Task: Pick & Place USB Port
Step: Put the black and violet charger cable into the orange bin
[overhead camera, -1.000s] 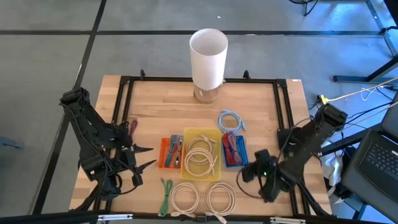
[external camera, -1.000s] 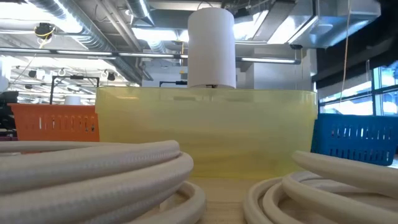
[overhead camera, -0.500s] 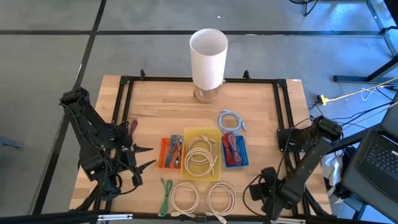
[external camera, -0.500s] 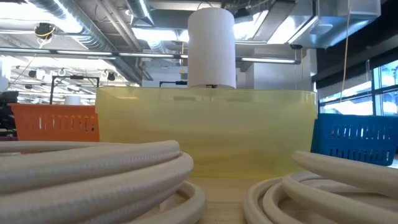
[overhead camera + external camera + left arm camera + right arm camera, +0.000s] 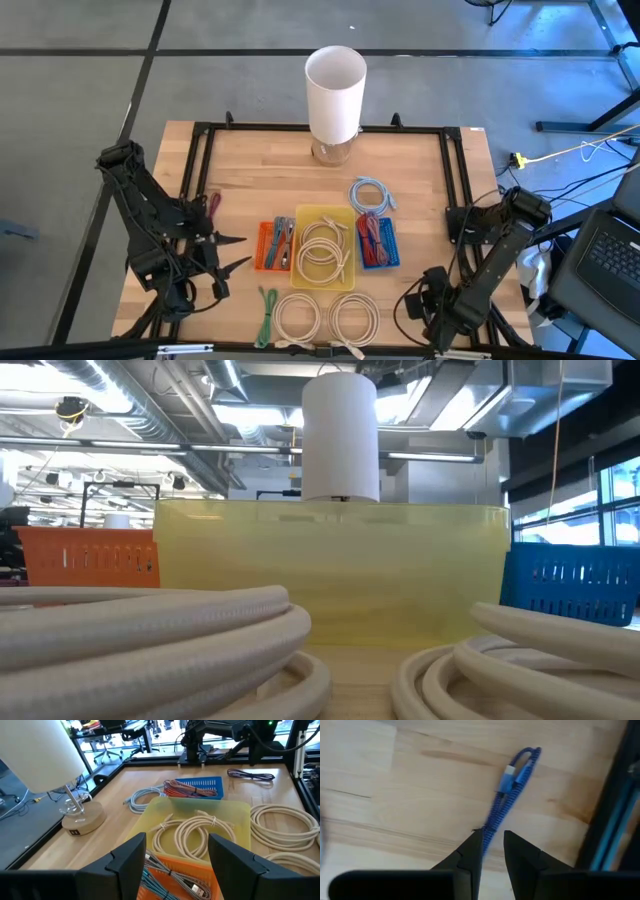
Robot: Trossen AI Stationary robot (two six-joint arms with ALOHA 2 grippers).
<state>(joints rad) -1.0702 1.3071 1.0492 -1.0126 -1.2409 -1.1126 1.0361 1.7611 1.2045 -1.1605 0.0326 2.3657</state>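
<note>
Three plastic bins mid-table: orange bin point(image 5: 273, 246), yellow bin point(image 5: 324, 248), blue bin point(image 5: 378, 240). Two coiled cream cables point(image 5: 299, 319) lie in front of them, one green cable point(image 5: 266, 314) beside. One white cylindrical lamp point(image 5: 335, 92) at table's far edge. Right gripper point(image 5: 491, 851) low at near right corner, fingers close together around blue braided USB cable point(image 5: 510, 805) lying on wood; full clamp cannot be told. Left gripper point(image 5: 175, 852) at left side, fingers apart, empty.

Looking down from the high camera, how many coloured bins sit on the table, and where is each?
3, side by side: orange bin toward the left arm, yellow bin in the middle, blue bin toward the right arm.
</note>
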